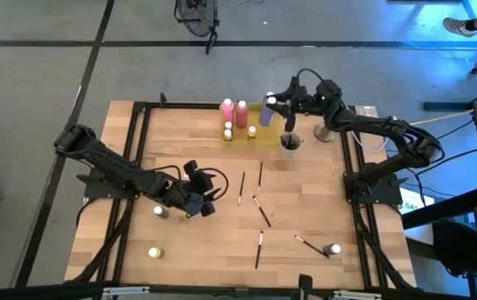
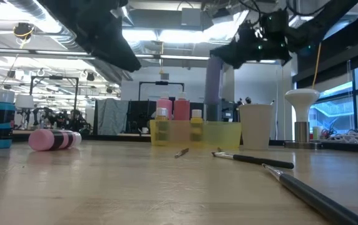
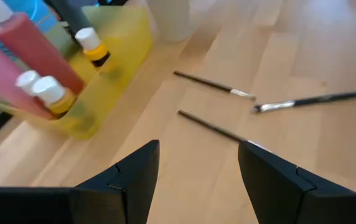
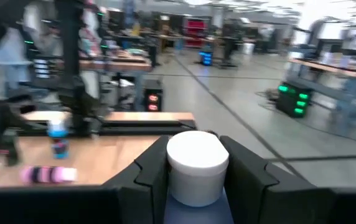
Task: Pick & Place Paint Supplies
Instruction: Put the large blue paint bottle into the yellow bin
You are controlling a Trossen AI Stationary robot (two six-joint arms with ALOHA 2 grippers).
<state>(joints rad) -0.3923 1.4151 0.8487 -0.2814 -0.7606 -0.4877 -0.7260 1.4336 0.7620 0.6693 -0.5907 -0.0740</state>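
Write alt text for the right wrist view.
The right gripper is shut on a purple bottle with a white cap, held above the wooden table. Beyond it, a pink bottle lies on its side, and a blurred workshop hall fills the background.

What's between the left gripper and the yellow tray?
Only bare wood; in the high view nothing lies between the left gripper and the yellow tray.

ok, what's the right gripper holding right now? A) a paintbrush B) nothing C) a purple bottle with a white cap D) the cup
C: the right gripper has its fingers shut on a purple bottle with a white cap, seen close in the right wrist view; the high view shows it held over the yellow tray.
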